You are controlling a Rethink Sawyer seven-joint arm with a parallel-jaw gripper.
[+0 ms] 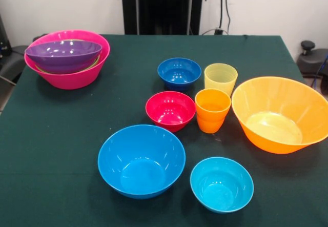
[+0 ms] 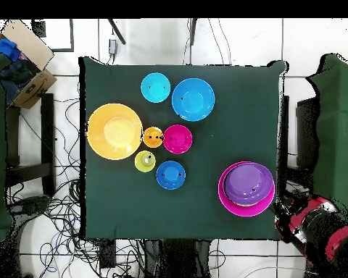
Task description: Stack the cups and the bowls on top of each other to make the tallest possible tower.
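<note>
Front view, L to R: the tower sits at the far-left corner of the green table (image 1: pixel 61 150), w/ the large pink bowl (image 1: pixel 72 78) as base, a sliver of lime green bowl (image 1: pixel 94 63) showing at its inner rim, and the purple bowl (image 1: pixel 63 56) nested on top, tilted slightly. Sky blue bowl (image 1: pixel 141 160) stands alone nr the front edge, mouth up, apart from the stack. Behind it to the R is the small red bowl (image 1: pixel 170 110), and beyond that the small dark blue bowl (image 1: pixel 179 73). Cyan bowl (image 1: pixel 222 184) sits front-centre, just R of the sky blue one. Orange cup (image 1: pixel 212 110) stands upright just beside the red bowl; the pale yellow cup (image 1: pixel 221 78) is upright right behind it, nearly touching. Large orange bowl (image 1: pixel 281 114) is furthest R, close to both cups. All loose pieces are mouth up, none stacked. Overhead view: red & black arm (image 2: pixel 316 230) is parked off the table's corner by the pink bowl (image 2: pixel 228 197), purple bowl (image 2: pixel 248 182) inside it; the orange bowl (image 2: pixel 114 131) lies at the opposite side. Gripper itself is visible in the overhead view, empty, but whether it's open or closed can't be told.
</note>
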